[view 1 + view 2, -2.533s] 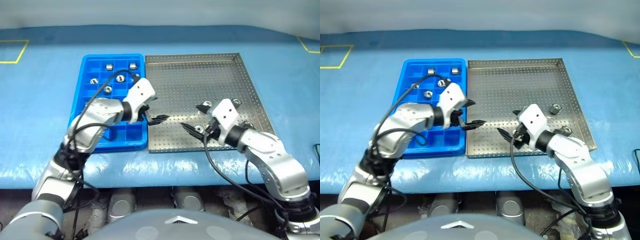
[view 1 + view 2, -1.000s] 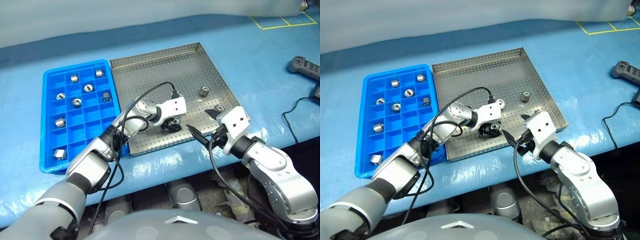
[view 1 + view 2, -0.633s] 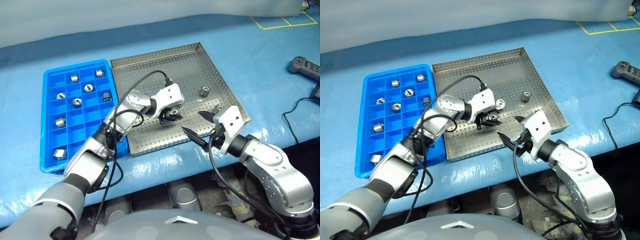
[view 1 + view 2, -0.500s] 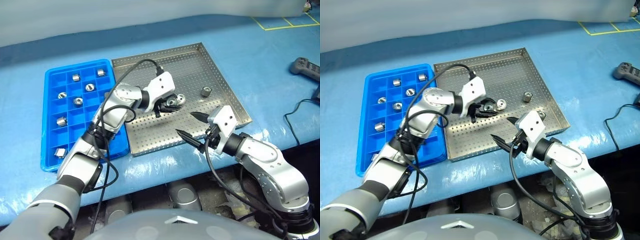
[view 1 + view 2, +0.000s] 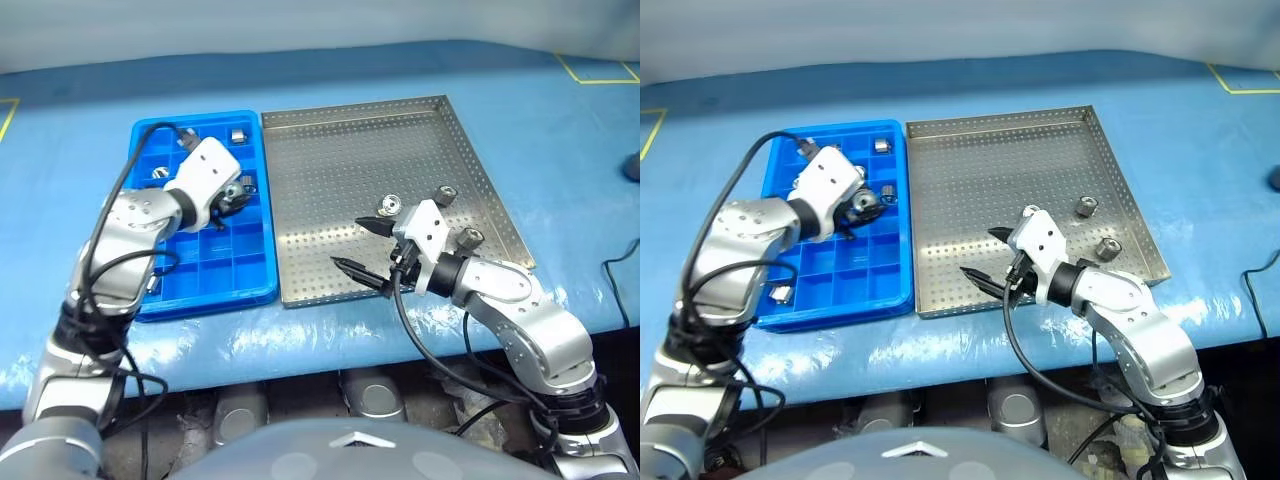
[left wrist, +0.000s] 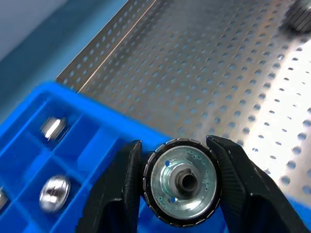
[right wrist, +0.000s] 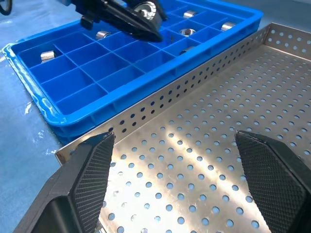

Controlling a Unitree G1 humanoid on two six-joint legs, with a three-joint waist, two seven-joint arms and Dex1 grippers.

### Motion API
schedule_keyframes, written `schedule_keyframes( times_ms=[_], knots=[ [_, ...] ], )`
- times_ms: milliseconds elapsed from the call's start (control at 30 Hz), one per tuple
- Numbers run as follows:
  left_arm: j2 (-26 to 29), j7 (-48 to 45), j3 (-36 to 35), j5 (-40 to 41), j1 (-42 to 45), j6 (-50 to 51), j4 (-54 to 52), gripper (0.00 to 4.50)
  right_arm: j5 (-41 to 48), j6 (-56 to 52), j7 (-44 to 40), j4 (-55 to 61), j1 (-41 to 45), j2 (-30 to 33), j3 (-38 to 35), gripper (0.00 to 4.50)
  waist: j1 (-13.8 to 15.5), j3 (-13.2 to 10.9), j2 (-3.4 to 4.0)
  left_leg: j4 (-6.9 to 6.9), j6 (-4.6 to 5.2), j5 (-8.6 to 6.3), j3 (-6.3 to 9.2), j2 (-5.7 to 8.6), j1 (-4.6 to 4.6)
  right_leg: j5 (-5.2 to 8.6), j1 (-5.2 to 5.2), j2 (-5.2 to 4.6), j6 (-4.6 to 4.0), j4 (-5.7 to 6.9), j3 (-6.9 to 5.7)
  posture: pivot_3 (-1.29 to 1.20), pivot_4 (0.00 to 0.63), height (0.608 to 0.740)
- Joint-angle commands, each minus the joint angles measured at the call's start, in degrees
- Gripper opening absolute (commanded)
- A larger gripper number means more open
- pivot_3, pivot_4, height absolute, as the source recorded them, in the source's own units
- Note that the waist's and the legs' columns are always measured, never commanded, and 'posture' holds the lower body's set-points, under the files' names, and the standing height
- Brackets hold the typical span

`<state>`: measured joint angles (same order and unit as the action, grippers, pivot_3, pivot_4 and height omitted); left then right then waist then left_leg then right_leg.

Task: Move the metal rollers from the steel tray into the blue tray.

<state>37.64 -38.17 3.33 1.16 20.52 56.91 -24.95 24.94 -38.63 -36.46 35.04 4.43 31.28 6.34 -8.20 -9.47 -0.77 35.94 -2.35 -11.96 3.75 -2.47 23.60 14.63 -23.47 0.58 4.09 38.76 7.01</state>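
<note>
So the big change: a second ago the left gripper (image 5: 232,199) was down in the steel tray (image 5: 330,150) clamping onto a roller (image 6: 182,181), and now it has swung over and is hanging above the blue tray (image 5: 200,280), roughly over the cells on its inner side near the steel tray. Its fingers are pinched in tight on that roller, which the left wrist view shows sitting face-on between the two black pads with its dark centre hole pointing at the camera. Looks like the pick is done and it's just the drop left, into whichever free cell it lines up with. The blue tray already has several rollers (image 5: 240,134) sitting in cells further back, plus one in a near cell on the far-left side. Meanwhile the right gripper (image 5: 358,247) sits low over the near part of the steel tray with its jaws spread wide and nothing in them, barely budged. Three rollers (image 5: 389,204) are still lying on the perforated floor over by the right side, so there's a few more trips to go after this one.
</note>
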Motion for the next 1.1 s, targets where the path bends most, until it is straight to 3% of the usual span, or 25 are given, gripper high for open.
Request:
schedule_keyframes(
  times_ms=[33,433,800,1067,1100],
  knots=[
    [1.3,1.45,-3.82,1.32,-2.05,2.76,-5.6,1.83,0.41,1.71,-0.55,0.35,0.96,0.05,-0.76,4.19,1.3,-0.01,-0.02,0.02,0.0,0.0,0.01,0.0,0.0,0.0,0.01,0.0,0.0,0.0,-0.03,-0.05,0.15,0.74],
    [1.84,5.63,-7.6,3.95,-11.13,7.28,-9.65,1.83,0.45,1.8,0.14,0.08,0.95,0.4,-1.83,4.19,2.8,-0.01,-0.04,0.05,-0.01,0.0,-0.03,-0.02,-0.04,-0.01,0.03,-0.01,-0.01,0.01,-0.03,-0.05,0.15,0.74],
    [2.09,7.26,-6.73,5.88,-11.46,6.59,-8.47,1.83,0.28,1.73,0.5,-0.11,1.1,0.33,-1.98,4.19,2.95,-0.01,-0.04,0.05,-0.01,0.0,-0.03,-0.02,-0.03,-0.01,0.03,-0.01,-0.02,0.01,-0.04,-0.05,0.15,0.74],
    [2.71,7.33,-8.19,7.35,-11.12,5.75,-8.7,4.43,-0.18,2.12,1.47,-0.44,1.4,0.03,-2.52,4.19,2.92,-0.01,-0.04,0.05,-0.01,0.0,-0.03,-0.02,-0.04,-0.01,0.03,-0.01,-0.02,0.01,-0.04,-0.05,0.15,0.74],
    [2.67,7.36,-8.66,7.59,-10.75,5.23,-8.86,4.48,-0.29,2.24,1.64,-0.64,1.39,0.04,-2.65,4.19,2.94,-0.01,-0.04,0.05,-0.01,0.0,-0.03,-0.02,-0.04,-0.01,0.03,-0.01,-0.03,0.01,-0.04,-0.05,0.15,0.74]
  ],
)
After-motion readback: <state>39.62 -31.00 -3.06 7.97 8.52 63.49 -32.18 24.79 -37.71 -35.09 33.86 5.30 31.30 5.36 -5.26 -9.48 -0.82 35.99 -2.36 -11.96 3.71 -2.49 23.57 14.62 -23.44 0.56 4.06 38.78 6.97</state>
